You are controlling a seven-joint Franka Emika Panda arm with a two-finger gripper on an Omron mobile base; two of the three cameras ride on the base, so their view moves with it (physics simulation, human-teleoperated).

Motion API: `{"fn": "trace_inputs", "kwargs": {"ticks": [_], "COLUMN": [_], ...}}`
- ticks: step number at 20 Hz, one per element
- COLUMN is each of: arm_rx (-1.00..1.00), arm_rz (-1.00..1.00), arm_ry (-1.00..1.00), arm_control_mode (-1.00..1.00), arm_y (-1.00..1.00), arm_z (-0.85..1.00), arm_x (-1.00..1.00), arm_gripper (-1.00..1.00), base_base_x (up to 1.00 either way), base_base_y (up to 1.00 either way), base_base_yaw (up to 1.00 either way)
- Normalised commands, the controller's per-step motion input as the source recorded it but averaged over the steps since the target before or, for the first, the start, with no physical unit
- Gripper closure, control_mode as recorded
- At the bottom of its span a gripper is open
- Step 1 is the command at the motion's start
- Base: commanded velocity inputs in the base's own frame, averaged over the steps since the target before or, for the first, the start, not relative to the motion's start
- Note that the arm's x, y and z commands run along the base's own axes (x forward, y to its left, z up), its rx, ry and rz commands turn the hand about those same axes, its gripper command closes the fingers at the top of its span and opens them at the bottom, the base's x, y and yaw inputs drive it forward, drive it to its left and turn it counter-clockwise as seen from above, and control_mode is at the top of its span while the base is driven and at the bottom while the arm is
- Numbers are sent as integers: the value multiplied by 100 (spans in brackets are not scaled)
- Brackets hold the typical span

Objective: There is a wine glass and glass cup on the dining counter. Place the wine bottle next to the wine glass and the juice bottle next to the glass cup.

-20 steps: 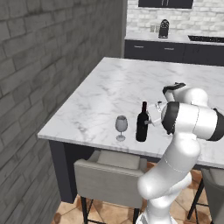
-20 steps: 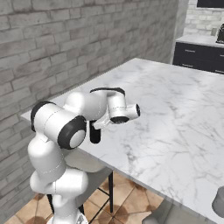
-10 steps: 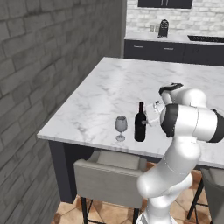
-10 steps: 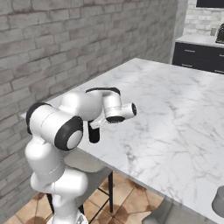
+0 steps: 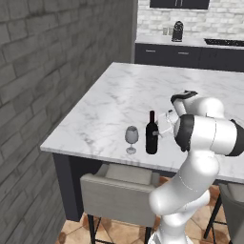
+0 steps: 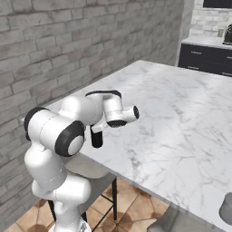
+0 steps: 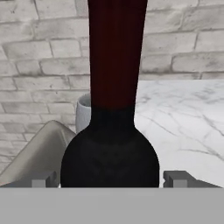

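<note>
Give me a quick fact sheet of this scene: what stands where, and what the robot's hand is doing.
Surface: dining counter, white marble with grey veins
Wine bottle: upright near the front edge
Wine glass: upright beside the bottle, a small gap between them
Gripper: closed, fingertips on either side of the bottle, still holding it
Glass cup: at the far right of the counter
Stool: grey, tucked under the counter edge
Wine step: not done yet

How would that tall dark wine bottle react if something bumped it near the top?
The wine bottle stands upright, tall and narrow on a small base, so it would probably tip rather than slide. It looks rigid and smooth, likely slippery. The wine glass stands close beside it on its thin stem, so a fall could well knock that over.
</note>
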Motion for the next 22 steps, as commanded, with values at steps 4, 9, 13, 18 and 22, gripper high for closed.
{"fn": "trace_inputs", "kwargs": {"ticks": [4, 9, 13, 18, 22], "arm_rx": [6, 5, 4, 3, 0], "arm_rz": [-1, 0, 0, 0, 0], "arm_ry": [0, 0, 0, 0, 0], "arm_control_mode": [-100, -100, -100, -100, -100], "arm_y": [0, 0, 0, 0, 5], "arm_z": [-28, -26, -16, -10, -5], "arm_x": [0, -1, 0, 0, -3], "arm_gripper": [100, -100, -100, -100, -100], "base_base_x": [0, 0, 0, 0, 0], "base_base_y": [0, 0, 0, 0, 0], "base_base_yaw": [0, 0, 0, 0, 0]}}
